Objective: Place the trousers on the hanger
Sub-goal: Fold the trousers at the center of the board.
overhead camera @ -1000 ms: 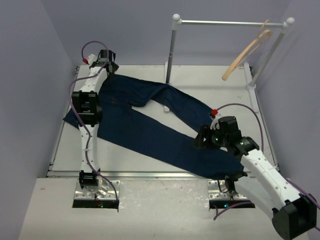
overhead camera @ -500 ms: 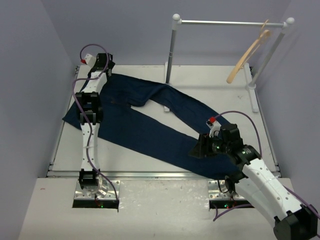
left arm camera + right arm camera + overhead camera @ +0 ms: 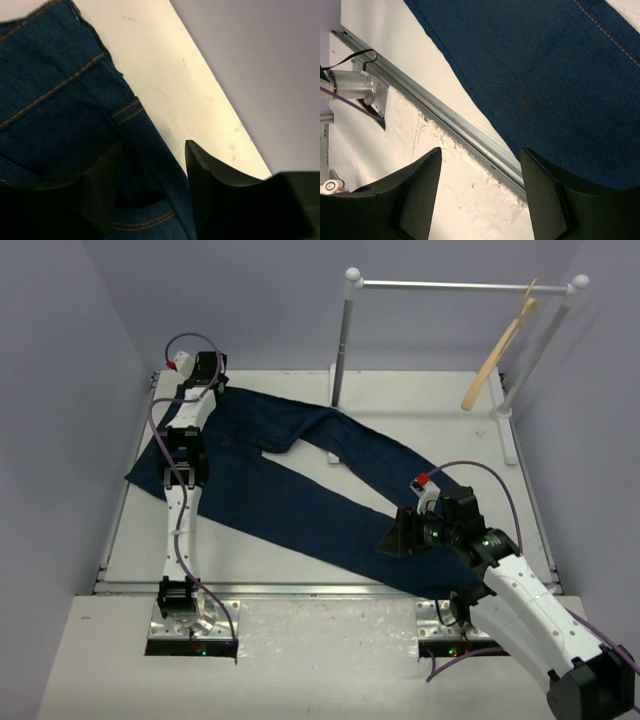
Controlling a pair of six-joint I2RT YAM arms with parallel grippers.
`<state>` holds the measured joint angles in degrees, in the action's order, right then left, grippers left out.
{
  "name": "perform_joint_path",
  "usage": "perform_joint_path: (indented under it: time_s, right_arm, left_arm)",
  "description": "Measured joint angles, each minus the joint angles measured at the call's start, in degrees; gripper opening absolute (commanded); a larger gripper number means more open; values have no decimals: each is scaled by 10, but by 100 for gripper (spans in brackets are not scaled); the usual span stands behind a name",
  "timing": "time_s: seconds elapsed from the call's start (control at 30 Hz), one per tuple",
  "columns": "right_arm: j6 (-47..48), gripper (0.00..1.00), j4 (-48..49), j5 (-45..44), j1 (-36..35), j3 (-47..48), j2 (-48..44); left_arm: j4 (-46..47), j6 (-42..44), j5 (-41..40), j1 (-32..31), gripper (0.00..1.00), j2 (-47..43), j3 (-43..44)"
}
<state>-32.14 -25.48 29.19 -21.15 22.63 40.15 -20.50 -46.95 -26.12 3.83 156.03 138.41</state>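
The dark blue trousers lie flat across the table, waist at the far left and legs running toward the near right. My left gripper is at the waistband's far corner. In the left wrist view its jaws have narrowed onto a bunched fold of the denim with orange stitching. My right gripper hovers open above the near edge of one leg, with nothing between its fingers; the denim lies beyond them. The wooden hanger hangs tilted from the white rail at the far right.
The rail's two white posts stand on the far half of the table, one close to the trousers' crotch. A metal strip edges the table's near side. Lilac walls enclose the left, far and right sides.
My left gripper has reached farther onto the waistband and narrowed its jaws onto the cloth. The right gripper shifted toward the leg's near edge, then held. The hanger swung a little.
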Motion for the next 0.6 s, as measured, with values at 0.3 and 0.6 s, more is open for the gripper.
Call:
perform_joint_path:
  time_s: [0.3,0.6]
  right_arm:
    - [3,64,-1,0,0,0,-1]
    - [3,64,0,-14,0,0,7]
  left_arm:
    - [34,-13,154,38,0,21,11]
    - [50,7,166,44,0,-30,-39]
